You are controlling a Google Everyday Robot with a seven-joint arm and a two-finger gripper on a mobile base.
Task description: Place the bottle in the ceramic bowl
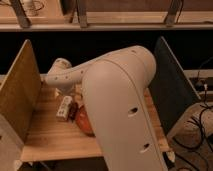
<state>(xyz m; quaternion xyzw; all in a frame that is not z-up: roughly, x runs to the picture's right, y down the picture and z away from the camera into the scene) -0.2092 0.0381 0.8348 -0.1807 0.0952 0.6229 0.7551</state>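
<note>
Bottle (pixel 64 107) lies just under the gripper (pixel 67 90).
Its long axis points away from the camera; whether the gripper is open or closed, I cannot tell.

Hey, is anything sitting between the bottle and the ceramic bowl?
Yes: a small dark red item lies between the bottle and the ceramic bowl. The gripper hangs just above the bottle.

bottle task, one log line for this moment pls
bottle on table, left of bowl | not in bowl | gripper open/closed: can't tell
</note>
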